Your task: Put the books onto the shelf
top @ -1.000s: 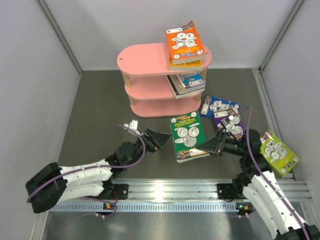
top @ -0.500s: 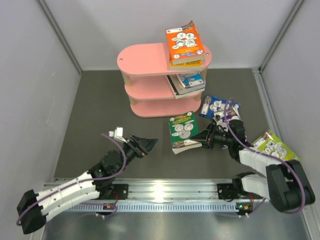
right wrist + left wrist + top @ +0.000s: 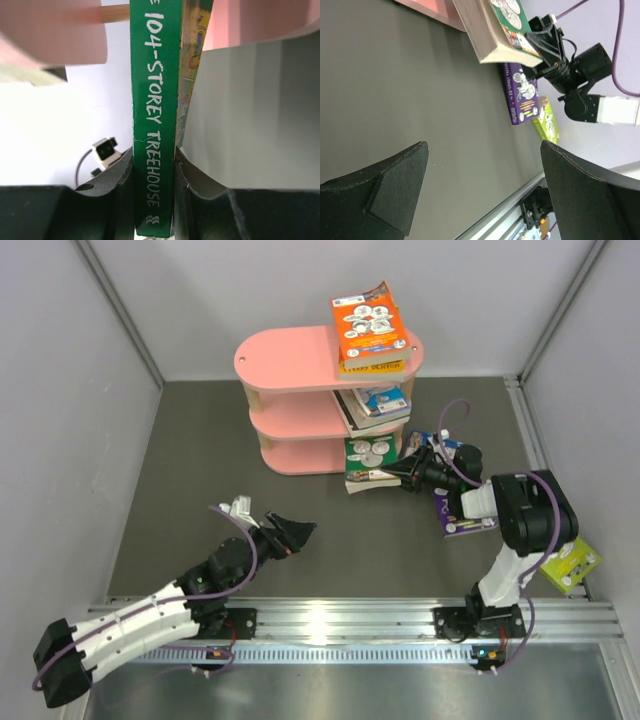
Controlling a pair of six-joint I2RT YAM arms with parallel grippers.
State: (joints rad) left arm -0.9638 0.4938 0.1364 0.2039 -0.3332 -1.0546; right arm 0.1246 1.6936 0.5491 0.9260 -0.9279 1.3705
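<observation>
Right gripper clamps the green book, long axis toward the shelf; left gripper gapes empty.

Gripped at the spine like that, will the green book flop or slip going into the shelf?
Probably stiff: the green book looks thick and its pages are shut flat. It may pivot or slip, since the right gripper pinches only its spine edge. Against the shelf it should slide, not tip.

Top view: blue book, centre right, is mostly hidden behind the right arm. Lime book, lower right, is partly covered likewise. Cover lettering is too small to read.

Right wrist view: green book has its spine title cut off at the top edge. Shelf, upper left, is blurred.
</observation>
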